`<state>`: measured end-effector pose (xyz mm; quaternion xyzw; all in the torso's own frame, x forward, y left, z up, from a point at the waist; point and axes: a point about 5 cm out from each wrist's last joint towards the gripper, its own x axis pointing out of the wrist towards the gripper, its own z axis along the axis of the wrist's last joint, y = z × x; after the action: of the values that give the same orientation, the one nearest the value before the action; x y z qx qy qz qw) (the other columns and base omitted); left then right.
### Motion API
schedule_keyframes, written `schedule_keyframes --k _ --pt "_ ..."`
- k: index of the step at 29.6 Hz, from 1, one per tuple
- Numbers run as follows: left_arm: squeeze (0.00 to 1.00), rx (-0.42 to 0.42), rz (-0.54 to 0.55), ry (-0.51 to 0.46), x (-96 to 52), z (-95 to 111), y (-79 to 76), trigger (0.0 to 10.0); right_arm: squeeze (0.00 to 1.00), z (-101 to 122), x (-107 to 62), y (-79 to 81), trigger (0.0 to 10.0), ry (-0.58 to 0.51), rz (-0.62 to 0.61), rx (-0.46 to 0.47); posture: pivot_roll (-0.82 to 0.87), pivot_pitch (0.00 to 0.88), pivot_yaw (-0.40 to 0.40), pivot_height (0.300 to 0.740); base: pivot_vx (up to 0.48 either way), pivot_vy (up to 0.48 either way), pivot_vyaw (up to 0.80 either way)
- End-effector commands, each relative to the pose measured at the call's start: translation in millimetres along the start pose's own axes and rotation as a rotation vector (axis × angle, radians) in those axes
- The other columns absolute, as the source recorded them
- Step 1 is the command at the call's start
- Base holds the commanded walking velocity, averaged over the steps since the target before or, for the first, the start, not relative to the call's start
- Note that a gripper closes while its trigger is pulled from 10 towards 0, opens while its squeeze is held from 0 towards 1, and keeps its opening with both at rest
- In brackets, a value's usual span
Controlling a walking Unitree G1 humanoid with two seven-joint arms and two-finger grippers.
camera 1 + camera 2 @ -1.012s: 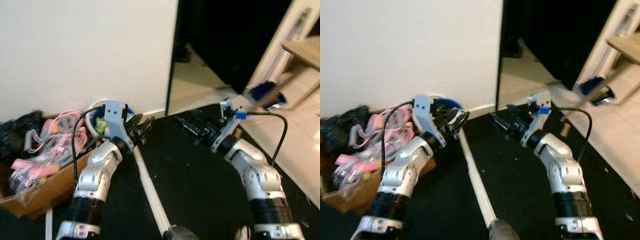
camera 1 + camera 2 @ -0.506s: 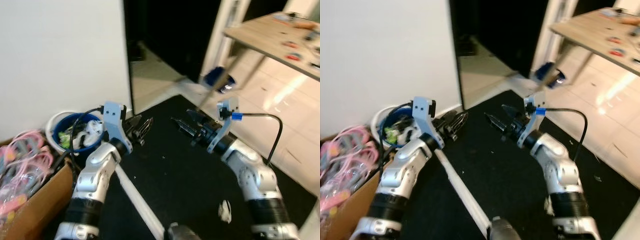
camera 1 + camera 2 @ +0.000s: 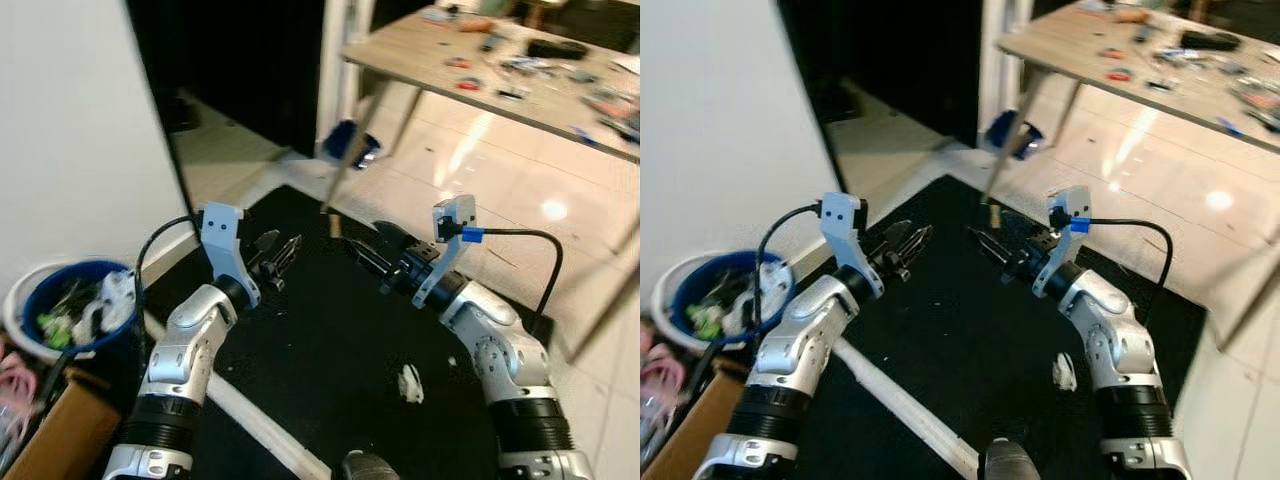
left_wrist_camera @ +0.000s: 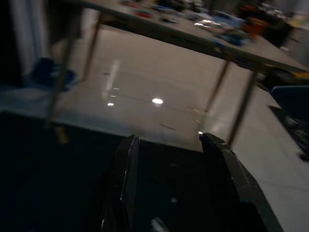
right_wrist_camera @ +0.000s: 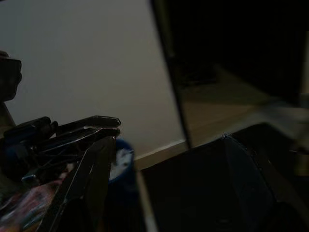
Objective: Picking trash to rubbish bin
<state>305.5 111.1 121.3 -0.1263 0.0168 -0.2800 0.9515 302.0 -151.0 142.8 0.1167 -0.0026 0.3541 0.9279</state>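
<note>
Both arms raised in front of the robot over the black mat [image 3: 330,340], nothing held. Left gripper [image 3: 278,252] fingers parted, empty; left wrist view shows a clear gap between the two fingers [image 4: 126,179]. Right gripper [image 3: 368,250] fingers also apart, empty, pointing toward the left gripper.

Trash: small white crumpled scrap [image 3: 409,382] lying on the mat, near the robot's right side, below the right forearm, well apart from both grippers. Looks like paper or tissue, so likely very light, soft, crushable, not fragile. Judged best grip: pinch across the bunched middle from above; fingers need to close almost fully since it will flatten. May slide on the mat if nudged sideways.

Rubbish bin [image 3: 25,300]: blue bucket with white rim, already holding scraps, off the mat's left edge by the white wall [image 3: 70,120], well apart from the scrap. Cardboard box [image 3: 45,440] just beside the bin.

Room: mat around the scrap is bare, open approach from above. A white pole [image 3: 250,420] lies across the mat between scrap and bin. Worktop [image 3: 480,80] on thin legs stands beyond the mat's far edge, clear of the arms. Bin sits close to wall and box, so the drop needs approach from the mat side.
</note>
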Motion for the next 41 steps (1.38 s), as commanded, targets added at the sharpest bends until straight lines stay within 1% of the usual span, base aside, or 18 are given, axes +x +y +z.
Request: schedule_keyframes --k 1,14,18,20,41 --pt "0.00 -0.003 0.000 0.007 -0.6 -1.4 -0.2 10.0 0.00 0.6 1.4 1.0 10.0 -0.004 0.005 0.001 -0.09 0.000 0.023 0.740 0.000 0.000 -0.80" --pt "0.00 0.002 -0.003 0.005 -0.4 -1.2 -0.2 10.0 0.00 1.0 1.4 0.7 10.0 -0.006 0.004 -0.002 -0.09 0.000 0.022 0.740 0.000 0.000 -0.80" --pt "0.00 0.014 -0.021 -0.007 -0.6 0.0 -1.6 10.0 0.00 1.7 1.4 0.5 10.0 -0.016 -0.001 -0.004 -0.09 0.000 0.022 0.740 0.000 0.000 -0.15" --pt "0.00 0.014 -0.039 -0.021 -0.6 1.0 -2.9 10.0 0.00 2.3 1.4 0.6 10.0 -0.024 -0.002 -0.008 -0.09 0.000 0.022 0.740 0.416 0.000 0.00" --pt "0.00 0.020 -0.049 -0.020 -1.3 -1.2 -2.2 10.0 0.00 2.5 0.9 0.4 10.0 -0.028 -0.005 -0.017 -0.09 0.000 0.021 0.740 0.480 0.000 0.00"
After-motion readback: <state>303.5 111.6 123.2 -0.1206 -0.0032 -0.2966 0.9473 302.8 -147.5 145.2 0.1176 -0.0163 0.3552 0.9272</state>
